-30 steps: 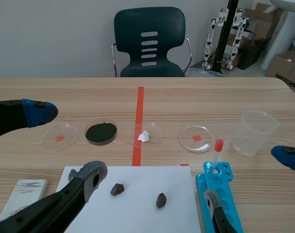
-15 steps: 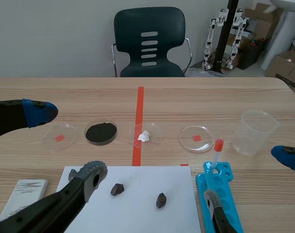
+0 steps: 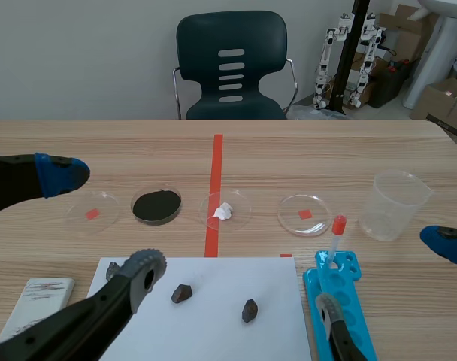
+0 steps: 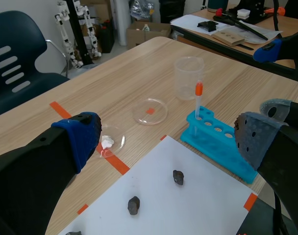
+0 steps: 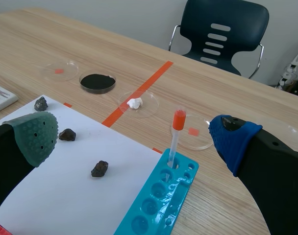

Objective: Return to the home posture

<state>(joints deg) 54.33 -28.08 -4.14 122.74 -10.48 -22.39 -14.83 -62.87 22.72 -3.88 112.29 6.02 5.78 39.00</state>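
1. L gripper (image 3: pixel 101 222), lower left of frame: fingers apart, nothing held.
2. R gripper (image 3: pixel 386 274), lower right: fingers apart, empty, flanking blue tube rack (image 3: pixel 358 323).
3. White sheet (image 3: pixel 213 331), bottom centre, w/ rocks (image 3: pixel 182 293); no contact needed.
4. Red-capped tube (image 3: pixel 337 239), upright in rack: likely snag pt. Lift R arm up & back, slowly.
5. Dishes (image 3: pixel 156 204) mid-frame, beaker (image 3: pixel 394 204) right: steer clear.
6. Est.: both arms approx. home; small moves only.

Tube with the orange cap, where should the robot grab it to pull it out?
Pinch the tube just under its orange cap, coming down from above. It stands upright in the blue rack, its lower end sunk in a hole, so it probably only lifts out upward.
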